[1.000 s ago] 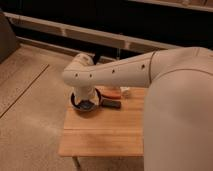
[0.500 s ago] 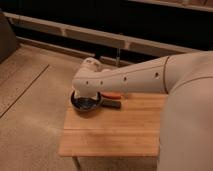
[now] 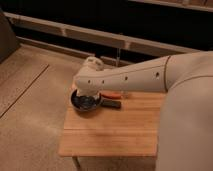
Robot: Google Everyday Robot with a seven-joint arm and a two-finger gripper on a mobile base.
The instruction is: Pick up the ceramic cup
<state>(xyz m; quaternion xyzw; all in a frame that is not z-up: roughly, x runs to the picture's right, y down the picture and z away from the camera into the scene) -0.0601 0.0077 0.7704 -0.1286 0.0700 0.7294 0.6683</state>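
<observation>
One view only, the camera view. Arm (image 3: 130,77) reaches across the wooden table (image 3: 110,135). The gripper (image 3: 88,96) hangs at its end, directly over the dark bowl (image 3: 85,104); it is partly open. Just beside the gripper, back toward the arm's base, lie an orange strip (image 3: 113,94) and a dark flat object (image 3: 111,104). I see no ceramic cup (probably hidden behind the arm). My judgement: rise clear of the bowl, locate the cup, then descend squarely over it.

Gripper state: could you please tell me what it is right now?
Gripper: over the dark bowl; partly open.
</observation>
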